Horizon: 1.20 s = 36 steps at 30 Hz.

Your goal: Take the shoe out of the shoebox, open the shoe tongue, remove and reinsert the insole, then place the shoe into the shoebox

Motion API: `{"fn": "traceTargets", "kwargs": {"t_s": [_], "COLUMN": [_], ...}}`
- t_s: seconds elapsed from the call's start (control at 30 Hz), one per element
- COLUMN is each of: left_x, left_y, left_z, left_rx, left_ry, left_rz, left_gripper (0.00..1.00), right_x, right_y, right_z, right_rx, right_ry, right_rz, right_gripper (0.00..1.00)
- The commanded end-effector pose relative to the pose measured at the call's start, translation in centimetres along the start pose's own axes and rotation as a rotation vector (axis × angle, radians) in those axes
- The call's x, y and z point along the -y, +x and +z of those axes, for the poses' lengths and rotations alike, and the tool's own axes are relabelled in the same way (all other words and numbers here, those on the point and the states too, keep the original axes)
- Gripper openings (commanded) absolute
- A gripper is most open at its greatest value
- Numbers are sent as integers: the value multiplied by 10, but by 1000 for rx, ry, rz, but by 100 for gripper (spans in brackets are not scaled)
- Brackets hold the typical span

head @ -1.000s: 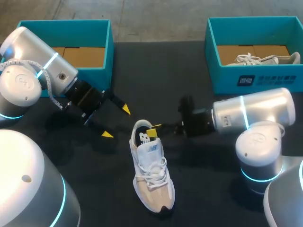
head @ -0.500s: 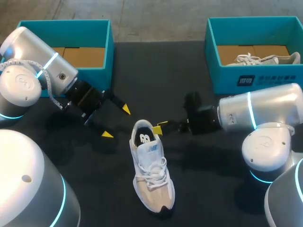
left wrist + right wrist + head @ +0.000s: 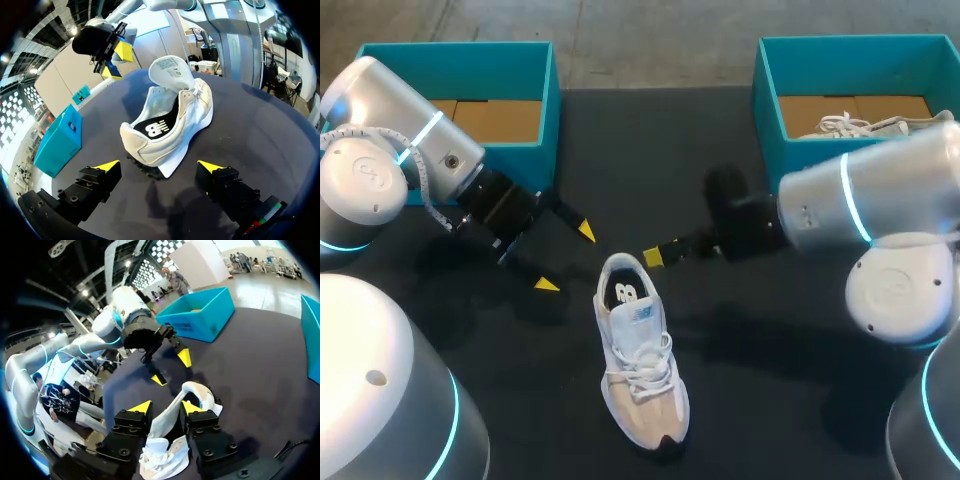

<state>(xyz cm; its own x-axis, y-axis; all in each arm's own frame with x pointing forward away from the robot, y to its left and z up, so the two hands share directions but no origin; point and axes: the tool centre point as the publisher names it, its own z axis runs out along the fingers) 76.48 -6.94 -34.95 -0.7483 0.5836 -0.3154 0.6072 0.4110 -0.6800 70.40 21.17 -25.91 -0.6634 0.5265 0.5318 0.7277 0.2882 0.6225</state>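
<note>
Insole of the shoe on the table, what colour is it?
The insole is black with a white mark, clearest in the left wrist view.

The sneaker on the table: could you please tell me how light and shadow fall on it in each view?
Head view: the sneaker evenly lit, faint shadow on the table. Left wrist view: dark shadow under its heel, no glare. Right wrist view: white upper bright ahead of the right hand.

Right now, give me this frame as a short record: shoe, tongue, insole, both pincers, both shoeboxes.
shoe: white, on its sole on the table, outside both boxes
tongue: raised
insole: dark, lying inside the shoe
left pincer: open, empty, apart from the heel
right pincer: open, empty, just off the heel
left shoebox: no shoe visible
right shoebox: holds a second shoe
</note>
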Motion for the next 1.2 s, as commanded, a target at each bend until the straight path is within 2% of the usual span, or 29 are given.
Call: {"fn": "traceTargets", "kwargs": {"t_s": [0.03,0.1,0.13,0.17,0.2,0.4,0.57,0.8,1.07,1.2], "left_x": [0,0,0,0,0,0,3,1,-4,-8], "left_y": [0,0,0,0,0,0,-4,-3,15,25], "left_z": [0,0,0,0,0,0,-15,-53,-86,-102], "left_rx": [-1,-1,-1,-1,-1,-1,11,8,-38,-68], "left_ry": [-2,-2,-2,-2,-2,-2,-49,-110,-114,-143], "left_rz": [1,1,1,1,1,1,8,2,-8,-21], "left_gripper": [100,100,100,100,100,100,100,100,100,100], "right_x": [-11,-13,-14,-14,-14,-14,-15,-13,-3,-2], "right_y": [18,23,25,28,30,35,43,51,56,59], "right_z": [0,0,1,2,3,10,15,28,47,53], "right_rx": [194,224,226,240,251,306,344,402,461,479], "right_ry": [105,115,114,113,121,136,142,142,146,139], "right_rz": [-10,-15,-17,-22,-21,-4,8,37,65,70], "right_gripper": [31,27,20,6,0,0,0,0,0,0]}}
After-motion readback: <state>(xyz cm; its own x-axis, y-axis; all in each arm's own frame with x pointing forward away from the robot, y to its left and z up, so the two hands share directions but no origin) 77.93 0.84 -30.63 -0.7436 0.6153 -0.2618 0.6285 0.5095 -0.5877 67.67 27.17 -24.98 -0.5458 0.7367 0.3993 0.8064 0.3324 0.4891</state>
